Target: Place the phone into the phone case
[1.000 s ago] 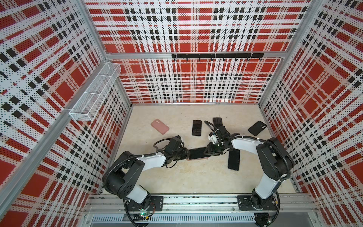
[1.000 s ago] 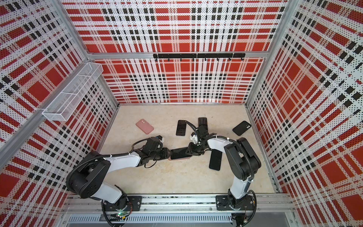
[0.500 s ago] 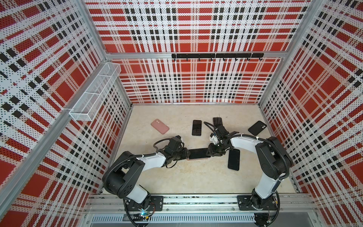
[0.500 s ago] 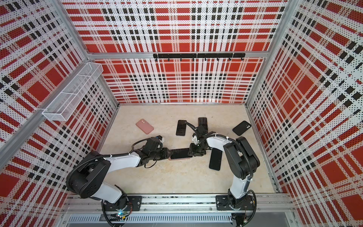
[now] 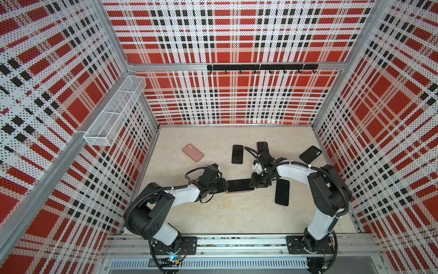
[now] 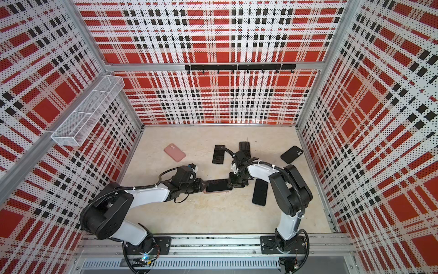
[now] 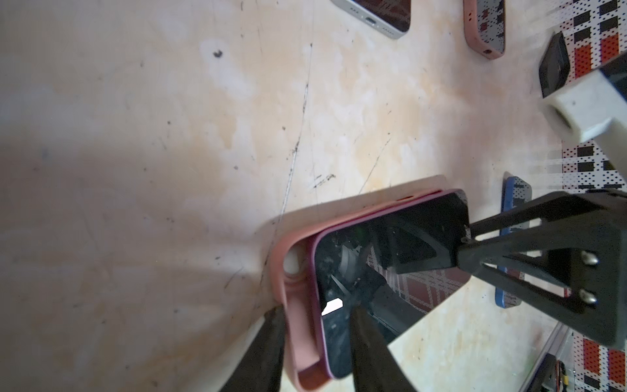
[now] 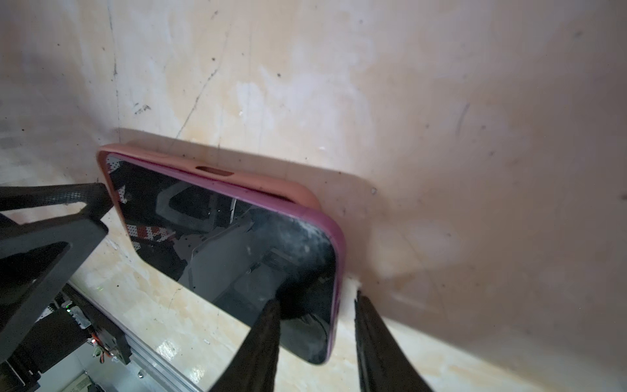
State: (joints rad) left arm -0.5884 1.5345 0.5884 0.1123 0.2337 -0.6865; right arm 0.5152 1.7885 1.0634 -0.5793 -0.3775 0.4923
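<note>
A dark-screened phone (image 5: 239,185) with a magenta rim lies across the table's middle in both top views, resting on a pink phone case (image 7: 295,325). It is shifted toward the right arm, so the case's camera-hole end shows bare. My left gripper (image 7: 317,315) is partly open around that end, one finger outside the case and one on the screen (image 7: 390,244). My right gripper (image 8: 317,302) straddles the phone's (image 8: 220,230) other end. One finger is over the glass, and a thin gap shows between the other and the phone's rim.
On the table lie a pink case (image 5: 193,152), two dark phones (image 5: 237,154) (image 5: 262,147), a black case (image 5: 310,154) and a blue-cased phone (image 5: 282,192) just right of my right gripper. A wire basket (image 5: 113,111) hangs on the left wall.
The phone has levelled out slightly between the two grippers. The right gripper has edged in a little at its end. The left arm has stayed put.
</note>
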